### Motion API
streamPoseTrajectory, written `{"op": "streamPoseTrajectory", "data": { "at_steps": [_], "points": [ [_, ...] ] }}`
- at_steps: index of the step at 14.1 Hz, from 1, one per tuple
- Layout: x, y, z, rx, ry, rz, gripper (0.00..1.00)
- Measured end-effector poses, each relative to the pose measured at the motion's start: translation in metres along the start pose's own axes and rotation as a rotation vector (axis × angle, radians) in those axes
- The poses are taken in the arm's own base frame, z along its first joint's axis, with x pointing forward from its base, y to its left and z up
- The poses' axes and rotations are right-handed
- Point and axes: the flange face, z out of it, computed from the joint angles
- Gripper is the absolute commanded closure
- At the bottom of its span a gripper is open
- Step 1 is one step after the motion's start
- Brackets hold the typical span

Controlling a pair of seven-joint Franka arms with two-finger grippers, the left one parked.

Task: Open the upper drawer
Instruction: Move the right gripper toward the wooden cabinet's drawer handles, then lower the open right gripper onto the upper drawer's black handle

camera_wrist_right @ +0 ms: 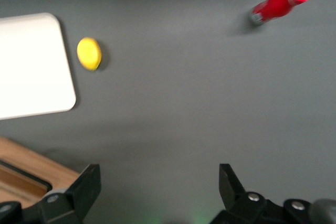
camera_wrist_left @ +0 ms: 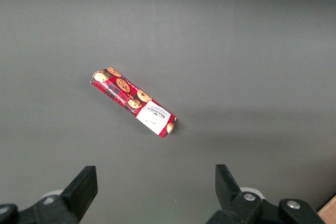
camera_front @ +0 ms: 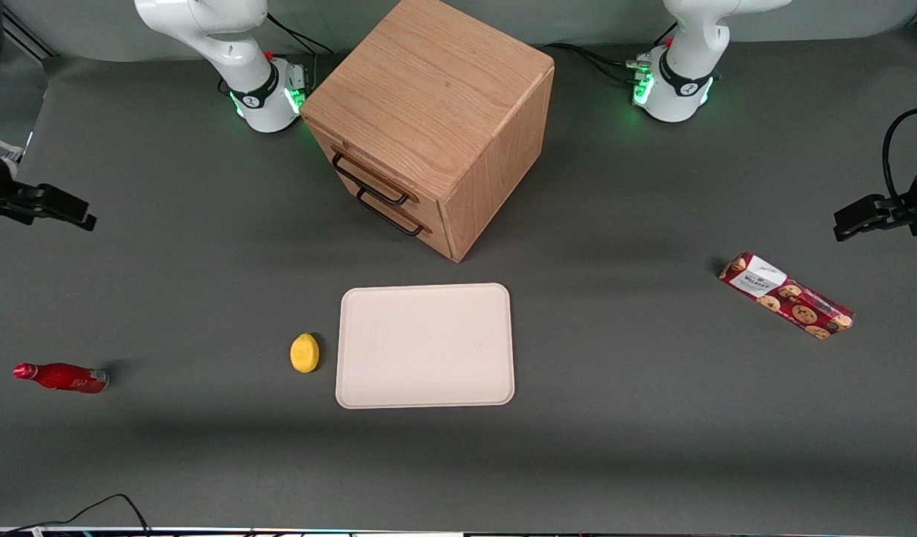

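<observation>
- Upper drawer (camera_front: 369, 175): sits shut in the oak cabinet (camera_front: 436, 112), its flat front flush with the cabinet face. Its long axis runs level along that face, and the front points toward my working arm's end of the table, angled partly toward the front camera. Thin black wire handle (camera_front: 369, 181) runs along the same axis.
- Cabinet stands on the grey table (camera_front: 615, 418) between the two arm bases, turned corner-on to the front camera. Lower drawer (camera_front: 394, 212), also closed, directly under the upper one.
- Cream tray (camera_front: 426, 344) lies flat, nearer the front camera than the cabinet.
- My gripper (camera_wrist_right: 157, 184): hovering above bare table toward my end, well apart from the cabinet; both fingers spread wide, nothing between them. Wrist camera looks straight down, a corner of the cabinet just showing by one finger.
- Biscuit packet (camera_front: 786, 295): lying flat toward the parked arm's end.
- Red bottle (camera_front: 62, 377): on its side toward my end.
- Yellow lemon (camera_front: 304, 353): just beside the tray, not touching.
</observation>
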Motion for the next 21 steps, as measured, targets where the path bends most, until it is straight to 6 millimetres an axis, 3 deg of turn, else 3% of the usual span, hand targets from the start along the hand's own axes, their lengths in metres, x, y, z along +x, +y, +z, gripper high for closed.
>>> {"op": "streamPoseTrajectory", "data": {
  "at_steps": [6, 8, 18, 21],
  "points": [
    [-0.035, -0.122, 0.003, -0.013, -0.088, -0.229, 0.00],
    [-0.049, -0.154, 0.003, 0.014, -0.116, -0.291, 0.00],
    [-0.096, -0.249, 0.006, 0.065, -0.154, -0.535, 0.00],
    [-0.101, -0.264, 0.013, 0.056, -0.166, -0.562, 0.00]
  ]
}}
